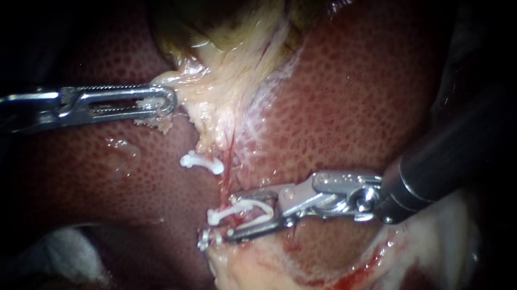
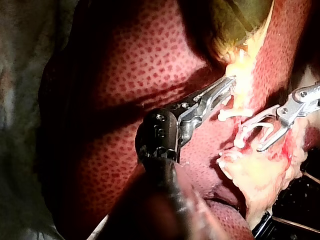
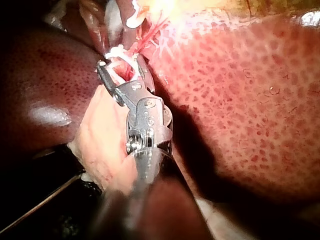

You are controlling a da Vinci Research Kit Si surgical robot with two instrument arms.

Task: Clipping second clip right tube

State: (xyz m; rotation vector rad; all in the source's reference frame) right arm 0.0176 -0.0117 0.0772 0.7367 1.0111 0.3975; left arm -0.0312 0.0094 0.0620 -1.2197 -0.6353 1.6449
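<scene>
1. Left instrument (image 1: pixel 168 102): your shaft comes in across the left side of the liver (image 1: pixel 355 100). Its long slotted jaws lie closed on the edge of the pale tissue (image 1: pixel 221 88) that hangs below the gallbladder (image 1: pixel 224 18). The likely purpose is a pull toward the left, which spreads this tissue and lays the tube open to view.
2. Seated clip (image 1: pixel 201 161): this white clip lies just left of the tube, its end touching or nearly touching it. Whether it encircles this tube cannot be told.
3. Tube (image 1: pixel 229 164): this is the task's thing, a thin red strand. It runs down from the pale tissue over the middle of the liver and passes between the jaws of your right instrument.
4. Open clip (image 1: pixel 241 210): this white clip is carried in those jaws, one leg against each jaw. Its mouth sits astride the tube, below the seated clip and apart from it.
5. Right instrument (image 1: pixel 231 218): your shaft comes in from the liver's right edge. The jaws stand moderately wide, hold the open clip, and lie one to each side of the tube. The squeeze appears not yet made. Before closing, confirm that both clip ends reach past the tube.
</scene>
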